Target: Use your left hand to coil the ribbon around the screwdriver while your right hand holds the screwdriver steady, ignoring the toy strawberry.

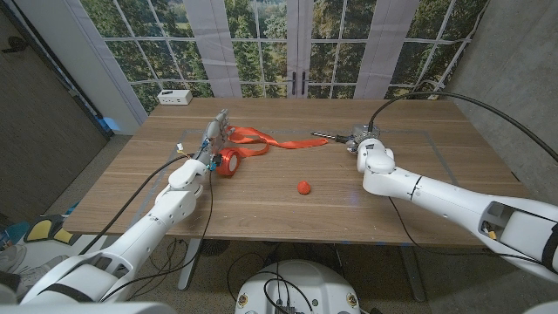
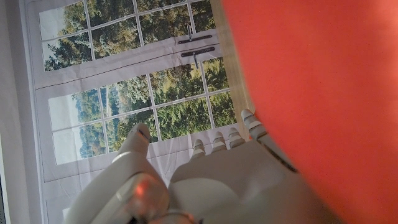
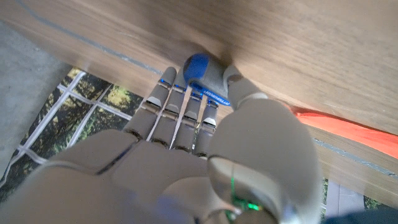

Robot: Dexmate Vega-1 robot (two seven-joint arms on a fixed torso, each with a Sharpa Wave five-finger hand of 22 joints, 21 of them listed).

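Already the right robot hand [image 1: 364, 145] grips the blue-handled metal screwdriver [image 1: 336, 137] near the bench's far edge; the left robot hand [image 1: 212, 139] is open beside the orange fabric ribbon [image 1: 281, 143].

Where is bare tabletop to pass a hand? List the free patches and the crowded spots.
Free: the near strip of the table in front of the toy strawberry, between both arms; also the far right corner. Crowded: the far middle, where the ribbon runs from beside the left hand to the screwdriver at the right hand.
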